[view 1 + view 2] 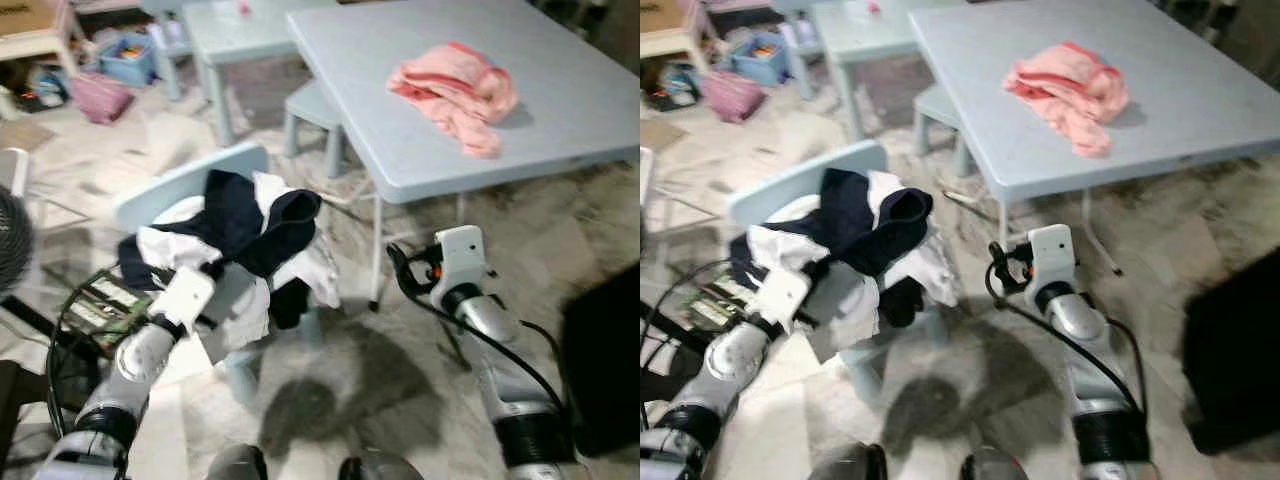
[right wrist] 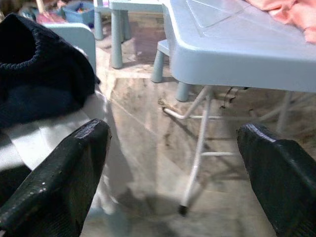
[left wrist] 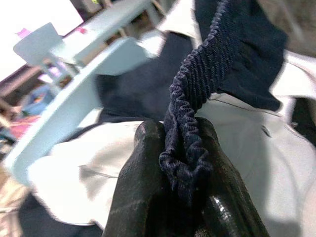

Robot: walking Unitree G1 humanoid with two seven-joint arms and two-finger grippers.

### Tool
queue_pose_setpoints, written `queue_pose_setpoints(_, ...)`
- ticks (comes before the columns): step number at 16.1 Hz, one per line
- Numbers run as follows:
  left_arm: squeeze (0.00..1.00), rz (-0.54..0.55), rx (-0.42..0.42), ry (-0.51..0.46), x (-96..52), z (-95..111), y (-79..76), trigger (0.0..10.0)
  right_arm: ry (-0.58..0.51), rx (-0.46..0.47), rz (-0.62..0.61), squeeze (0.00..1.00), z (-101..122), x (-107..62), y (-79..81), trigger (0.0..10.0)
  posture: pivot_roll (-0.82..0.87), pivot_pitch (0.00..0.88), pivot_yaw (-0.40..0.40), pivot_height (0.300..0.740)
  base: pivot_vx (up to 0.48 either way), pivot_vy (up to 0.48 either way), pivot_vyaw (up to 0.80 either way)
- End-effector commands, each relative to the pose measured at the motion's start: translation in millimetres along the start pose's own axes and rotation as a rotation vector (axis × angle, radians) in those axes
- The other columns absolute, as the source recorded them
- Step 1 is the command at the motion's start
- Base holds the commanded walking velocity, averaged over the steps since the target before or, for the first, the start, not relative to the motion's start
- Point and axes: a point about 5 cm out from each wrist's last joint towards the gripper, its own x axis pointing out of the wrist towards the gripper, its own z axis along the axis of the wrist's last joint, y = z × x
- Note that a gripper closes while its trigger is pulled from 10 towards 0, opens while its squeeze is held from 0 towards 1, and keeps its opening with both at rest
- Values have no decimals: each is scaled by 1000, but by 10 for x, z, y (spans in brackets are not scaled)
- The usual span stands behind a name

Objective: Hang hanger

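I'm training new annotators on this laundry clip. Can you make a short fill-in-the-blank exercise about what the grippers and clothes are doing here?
1. The left gripper is shut on the ribbed edge of a ____ garment.
2. The right gripper hangs with its fingers ____, holding nothing.
3. The heap of clothes lies on a light blue ____.
4. A ____ cloth lies on the big table.

Missing words: navy; open; chair; pink

Soft indoor daylight; mild motion blur; blown-out white corner in left wrist view

Navy-and-white clothes heaped on pale blue chair.
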Motion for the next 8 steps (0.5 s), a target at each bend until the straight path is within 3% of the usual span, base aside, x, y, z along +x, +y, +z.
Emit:
queue_pose_setpoints(1,0,47,-17,-20,40,75,165,0,-24,38,-31,0,22,31,-18,10000,-2,0,34,740,0,0,0)
queue_pose_setpoints(4,0,126,-73,-148,226,464,432,0,-64,80,-40,0,89,133,71,10000,9,0,67,740,0,0,0)
queue_pose_setpoints(5,0,156,-142,-199,302,669,495,0,-92,110,-53,0,123,164,93,10000,14,0,74,740,0,0,0)
queue_pose_setpoints(8,0,131,-222,-280,236,970,360,0,-139,149,-112,0,165,135,40,10000,31,0,73,740,0,0,0)
